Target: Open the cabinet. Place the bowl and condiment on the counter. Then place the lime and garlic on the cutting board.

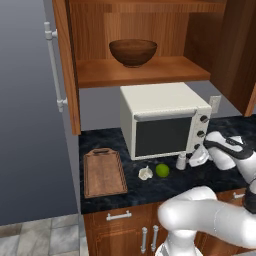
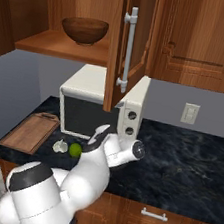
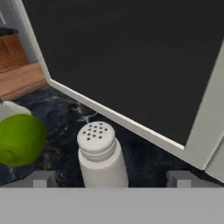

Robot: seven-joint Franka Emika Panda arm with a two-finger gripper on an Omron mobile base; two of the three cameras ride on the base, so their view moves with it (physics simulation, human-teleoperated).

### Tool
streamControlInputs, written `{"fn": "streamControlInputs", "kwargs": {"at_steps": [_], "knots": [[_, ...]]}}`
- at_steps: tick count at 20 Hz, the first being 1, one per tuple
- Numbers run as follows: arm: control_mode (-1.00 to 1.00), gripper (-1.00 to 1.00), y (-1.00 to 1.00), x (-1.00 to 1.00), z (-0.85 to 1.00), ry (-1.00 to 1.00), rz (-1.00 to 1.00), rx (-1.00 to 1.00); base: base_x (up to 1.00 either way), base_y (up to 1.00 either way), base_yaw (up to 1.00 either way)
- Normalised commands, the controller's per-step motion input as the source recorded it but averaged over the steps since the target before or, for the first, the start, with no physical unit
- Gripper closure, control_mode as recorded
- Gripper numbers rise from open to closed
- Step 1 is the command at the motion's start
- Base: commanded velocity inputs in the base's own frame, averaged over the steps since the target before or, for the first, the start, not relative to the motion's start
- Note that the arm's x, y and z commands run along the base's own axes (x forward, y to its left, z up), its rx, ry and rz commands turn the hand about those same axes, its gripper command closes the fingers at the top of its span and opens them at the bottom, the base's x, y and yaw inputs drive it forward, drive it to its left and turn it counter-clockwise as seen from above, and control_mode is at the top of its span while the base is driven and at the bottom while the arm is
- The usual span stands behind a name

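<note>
Hand (image 3: 112, 178) held wide, fingertips (image 3: 40, 178) flanking upright salt shaker (image 3: 101, 155), untouched, on counter (image 3: 144, 162) before microwave (image 1: 162, 120). Lime (image 3: 19, 139) just beside. Bowl (image 1: 133, 52) seen on cabinet shelf (image 1: 145, 72).

The lime (image 3: 19, 140) is cut off at the hand view's left edge, hiding most of the garlic (image 3: 11, 108).

Dark brown wooden bowl (image 1: 133, 52): one
White salt shaker (image 3: 103, 156): one
Round green lime (image 1: 162, 170): one
White garlic bulb (image 1: 145, 173): one
Rectangular wooden cutting board (image 1: 103, 172): one
White boxy microwave (image 1: 164, 119): one
</note>
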Motion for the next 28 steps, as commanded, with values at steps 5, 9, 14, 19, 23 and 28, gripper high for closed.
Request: {"fn": "streamControlInputs", "kwargs": {"at_steps": [5, 9, 14, 19, 23, 28], "knots": [[-1.0, -1.0, 0.0, -0.62, 0.49, 0.09, -0.1, -0.15, 0.0, 0.0, 0.0], [-1.0, -1.0, 0.12, -0.75, 0.51, 0.01, -0.05, -0.21, 0.0, 0.0, 0.0], [-1.0, -1.0, 0.51, -0.47, 0.75, 0.0, 0.0, -0.24, 0.0, 0.0, 0.0], [-1.0, -1.0, 0.58, -0.44, 0.6, 0.03, 0.0, -0.14, 0.0, 0.0, 0.0], [-1.0, -1.0, 0.5, -0.3, 0.65, 0.05, 0.0, -0.13, 0.0, 0.0, 0.0], [-1.0, -1.0, 0.44, -0.2, 0.93, 0.01, 0.0, -0.15, 0.0, 0.0, 0.0]]}}
